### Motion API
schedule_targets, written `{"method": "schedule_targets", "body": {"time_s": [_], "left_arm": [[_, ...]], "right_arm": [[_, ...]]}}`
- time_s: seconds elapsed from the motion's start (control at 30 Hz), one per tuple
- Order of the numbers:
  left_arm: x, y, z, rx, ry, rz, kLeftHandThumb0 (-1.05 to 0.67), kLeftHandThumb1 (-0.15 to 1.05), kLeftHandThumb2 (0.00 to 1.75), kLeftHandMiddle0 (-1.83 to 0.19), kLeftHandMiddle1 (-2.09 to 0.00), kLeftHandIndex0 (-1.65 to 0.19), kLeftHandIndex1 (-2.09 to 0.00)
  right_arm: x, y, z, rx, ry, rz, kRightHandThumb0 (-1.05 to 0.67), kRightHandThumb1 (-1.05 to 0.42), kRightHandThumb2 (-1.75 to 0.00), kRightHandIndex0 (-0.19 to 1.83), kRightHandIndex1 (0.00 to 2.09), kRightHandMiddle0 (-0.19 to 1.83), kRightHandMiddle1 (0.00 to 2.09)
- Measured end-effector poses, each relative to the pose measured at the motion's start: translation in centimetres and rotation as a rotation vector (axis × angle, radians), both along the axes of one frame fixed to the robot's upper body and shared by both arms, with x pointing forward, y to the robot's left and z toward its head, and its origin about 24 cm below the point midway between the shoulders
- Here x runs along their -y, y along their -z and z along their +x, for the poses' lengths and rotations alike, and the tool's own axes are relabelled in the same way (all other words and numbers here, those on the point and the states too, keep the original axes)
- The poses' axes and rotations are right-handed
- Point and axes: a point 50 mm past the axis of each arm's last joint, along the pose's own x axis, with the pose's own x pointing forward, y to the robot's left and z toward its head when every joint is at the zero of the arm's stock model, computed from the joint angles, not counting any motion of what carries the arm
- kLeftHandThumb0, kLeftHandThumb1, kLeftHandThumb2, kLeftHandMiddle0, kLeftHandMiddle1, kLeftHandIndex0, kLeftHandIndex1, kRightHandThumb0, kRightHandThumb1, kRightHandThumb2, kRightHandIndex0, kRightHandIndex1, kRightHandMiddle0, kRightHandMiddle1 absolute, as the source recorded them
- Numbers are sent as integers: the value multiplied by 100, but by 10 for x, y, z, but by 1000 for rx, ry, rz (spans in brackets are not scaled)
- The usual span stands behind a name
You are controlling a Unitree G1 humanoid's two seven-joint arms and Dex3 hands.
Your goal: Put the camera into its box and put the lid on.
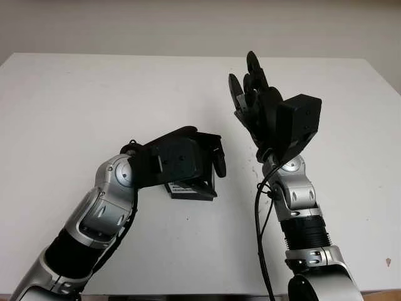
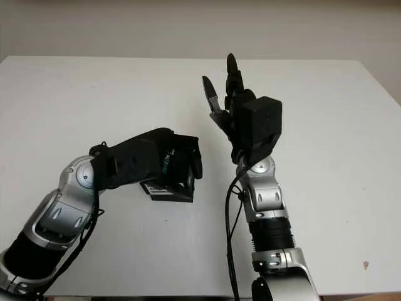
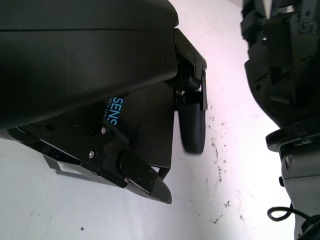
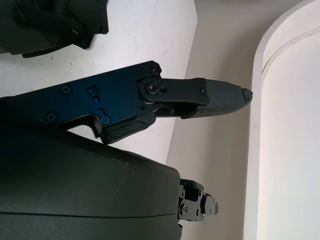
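My left hand [image 1: 212, 164] is at the middle of the white table [image 1: 75, 106], curled down over a black box lid [image 2: 177, 164] with light blue lettering and shut on it. The lid sits tilted on the black box base [image 1: 190, 191], whose edge with a white label pokes out below the hand. In the left wrist view the lettered lid [image 3: 145, 125] lies between the palm and one finger [image 3: 192, 125]. What is inside the box is hidden. My right hand [image 1: 250, 88] is raised to the right of the box, fingers pointing up, open and holding nothing.
The right forearm [image 1: 299, 200] stands upright close to the right of the box, with a black cable [image 1: 260, 232] hanging beside it. The table's far edge [image 1: 188, 56] meets a pale wall. Small dark specks [image 3: 217, 170] mark the tabletop near the box.
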Motion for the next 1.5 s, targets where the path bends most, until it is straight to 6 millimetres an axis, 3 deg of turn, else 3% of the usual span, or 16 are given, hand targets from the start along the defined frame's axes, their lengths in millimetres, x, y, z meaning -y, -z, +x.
{"method": "schedule_targets", "body": {"time_s": [0.07,0.17,0.2,0.43,0.73,0.93,1.07,1.27,1.4,1.5], "left_arm": [[1,0,-1,4,6,10,-43,100,6,10,-49,15,-36],[2,-1,-2,18,21,23,-57,104,6,17,-8,19,-5],[3,-1,-3,23,29,26,-59,104,7,18,-4,19,-3],[5,-2,-5,72,25,47,-71,105,11,19,0,19,0],[5,0,-6,77,24,56,-69,105,9,19,0,19,0],[4,3,-9,150,27,114,-73,105,27,19,0,19,0],[-3,2,-8,252,-25,166,-78,105,56,19,0,19,0],[-13,4,-5,361,-65,250,-80,105,65,19,0,19,0],[-12,13,-3,323,-96,98,-78,105,60,19,0,19,0],[-16,17,1,233,-188,-244,-77,105,64,19,0,19,0]], "right_arm": [[0,0,0,0,2,0,-78,-105,-40,-12,6,-7,7],[0,0,0,0,1,0,-78,-105,-40,-12,6,-8,6],[0,0,0,0,1,0,-78,-105,-40,-12,6,-8,6],[-1,0,0,0,-1,-4,-77,-105,-40,-12,6,-7,6],[-1,2,0,-7,-4,0,-76,-105,-39,-11,6,-7,6],[-1,1,0,5,-2,2,-77,-105,-39,-11,6,-7,6],[1,1,0,5,3,11,-79,-105,-39,-10,6,-6,7],[8,-4,0,46,17,60,-73,-105,-43,-13,4,-11,4],[12,-6,0,65,17,67,-73,-105,-43,-15,4,-12,3],[16,-8,0,71,15,64,-72,-105,-43,-16,4,-13,3]]}}
